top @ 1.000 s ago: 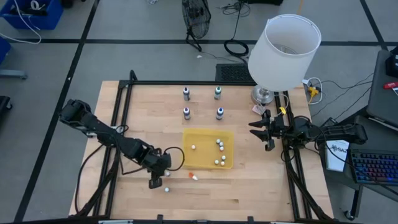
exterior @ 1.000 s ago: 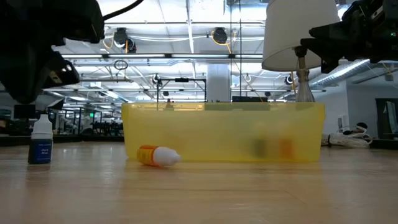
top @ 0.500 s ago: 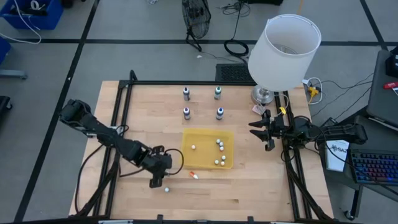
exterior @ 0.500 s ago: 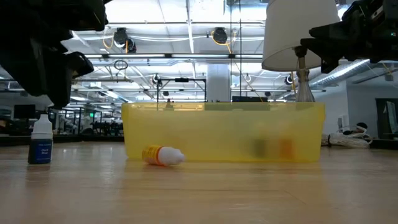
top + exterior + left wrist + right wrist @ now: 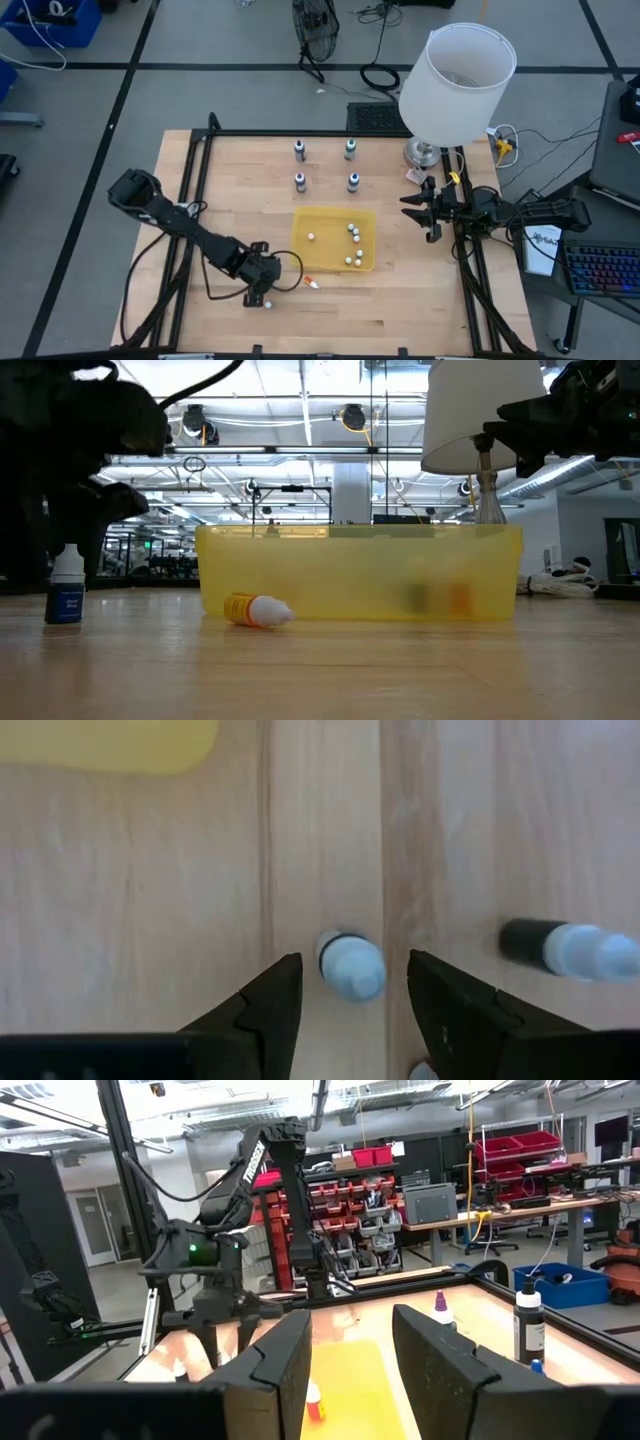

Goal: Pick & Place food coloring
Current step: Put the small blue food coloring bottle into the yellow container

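Four upright food coloring bottles (image 5: 299,150) (image 5: 350,149) (image 5: 299,181) (image 5: 353,181) stand on their bases on the far half of the table. A fifth pale-capped bottle (image 5: 350,963) (image 5: 67,588), with a blue body, stands upright near the table's near edge. My left gripper (image 5: 352,965) (image 5: 260,292) points down over it, open, one finger on each side and a gap showing at both. An orange bottle (image 5: 256,610) (image 5: 568,948) lies on its side close by. My right gripper (image 5: 421,216) (image 5: 350,1342) waits open at the table's right edge.
A yellow tray (image 5: 297,240) (image 5: 360,575) holding several small white-capped bottles sits mid-table, just beyond the lying bottle. A lamp with a white shade (image 5: 456,80) stands at the far right corner. Bare wood lies along the near edge.
My left gripper has come down over the blue upright bottle, drifting slightly toward the near edge, until its fingers stand on either side of it. The right arm has kept still.
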